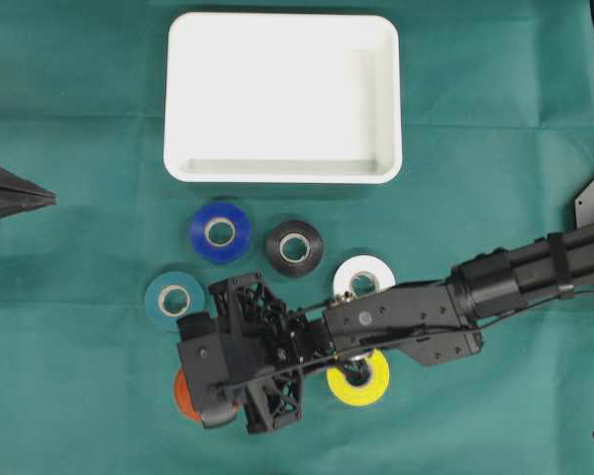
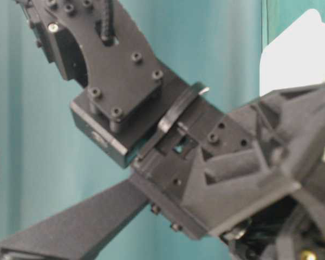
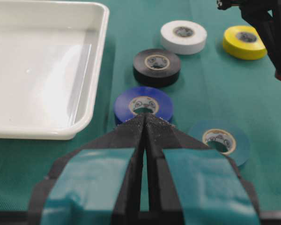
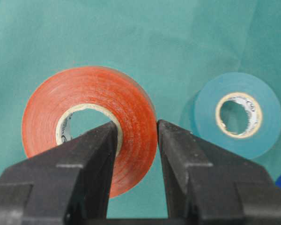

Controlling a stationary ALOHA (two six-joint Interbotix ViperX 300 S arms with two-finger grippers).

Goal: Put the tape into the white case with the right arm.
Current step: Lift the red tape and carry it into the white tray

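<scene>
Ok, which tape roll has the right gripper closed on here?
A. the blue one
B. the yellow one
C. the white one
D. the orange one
D: in the right wrist view the right gripper pinches the wall of the orange roll, one finger in its hole and one outside; the blue, yellow and white rolls lie free on the cloth.
</scene>
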